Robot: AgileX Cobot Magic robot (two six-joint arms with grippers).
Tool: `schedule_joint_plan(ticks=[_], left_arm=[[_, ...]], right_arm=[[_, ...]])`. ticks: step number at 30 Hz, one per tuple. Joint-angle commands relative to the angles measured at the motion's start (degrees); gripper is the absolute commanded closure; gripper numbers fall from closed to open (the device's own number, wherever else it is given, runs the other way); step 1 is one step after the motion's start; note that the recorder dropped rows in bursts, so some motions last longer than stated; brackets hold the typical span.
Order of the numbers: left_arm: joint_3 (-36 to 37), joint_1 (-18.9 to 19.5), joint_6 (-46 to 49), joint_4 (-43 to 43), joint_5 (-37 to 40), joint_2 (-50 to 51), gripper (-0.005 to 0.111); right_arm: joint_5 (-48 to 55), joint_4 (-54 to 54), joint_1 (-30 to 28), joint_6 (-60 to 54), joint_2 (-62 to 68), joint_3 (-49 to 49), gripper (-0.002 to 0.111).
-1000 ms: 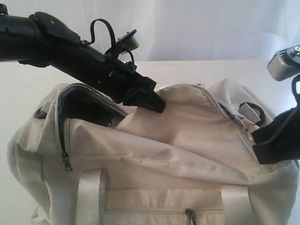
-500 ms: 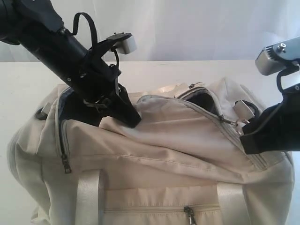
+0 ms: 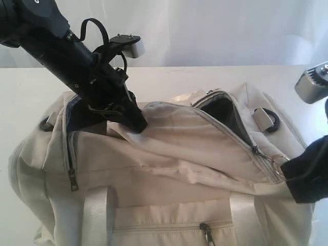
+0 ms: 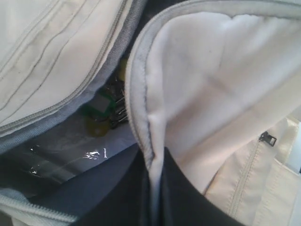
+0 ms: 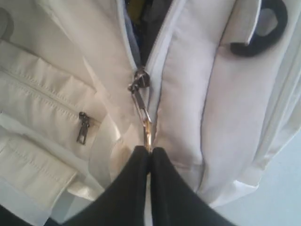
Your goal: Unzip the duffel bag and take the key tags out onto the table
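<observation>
Lying near left end effector are key tags.

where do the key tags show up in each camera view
Exterior view: not visible; the duffel bag's opening only looks dark.
Left wrist view: key tags, green and yellow, down in the gap beside the lifted flap.
Right wrist view: only a yellow patch inside the opened gap, beyond the slider; possibly them.
Shared landmark: the grey main zipper edging the opening.
</observation>
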Motion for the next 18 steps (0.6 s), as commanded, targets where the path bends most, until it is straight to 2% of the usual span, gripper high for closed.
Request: schedule_joint_plan(ticks=[1,5,8,10,12,13,14,15,18], left_arm=[[-0.2,0.1,-0.9,2.3,-0.6,-0.7,0.107],[-0.2,0.1,-0.8,-0.1,1.7,-0.8,0.107],[-0.2,0.1,3.4,-6.9,5.4,-0.8,0.107],[-0.2,0.1,3.4,-7.6,6.5,-0.8,0.107],[-0.2,0.1,3.4,-7.6,8.2,-0.8,0.107],[-0.2,0.1,4.0,-7.9,9.1,-0.9,0.107],[-0.2,0.1,4.8,-8.9,10.3,-1.2,0.107],[-0.2,0.1,6.0,-10.4,11.2,-2.1,0.107],[-0.2,0.1,8.1,-13.2,12.8,-4.6,0.107]], right_arm=[[8.9,-1.9,-0.3,-0.2,-4.2,0.3,0.108],[10.2,-2.9,-0.3,-1.5,-6.3,0.3,0.108],[5.5,-2.9,-0.3,-5.4,-6.3,0.3,0.106],[5.1,-2.9,-0.3,-5.7,-6.3,0.3,0.095],[5.0,-2.8,-0.3,-4.4,-6.3,0.3,0.07],[5.0,-2.8,-0.3,-4.2,-6.3,0.1,0.054],[5.0,-2.8,-0.3,-4.2,-6.3,-0.3,0.045],[5.1,-2.8,-0.3,-3.4,-6.3,-1.1,0.038],[5.3,-2.8,-0.3,-1.5,-6.3,-2.9,0.038]])
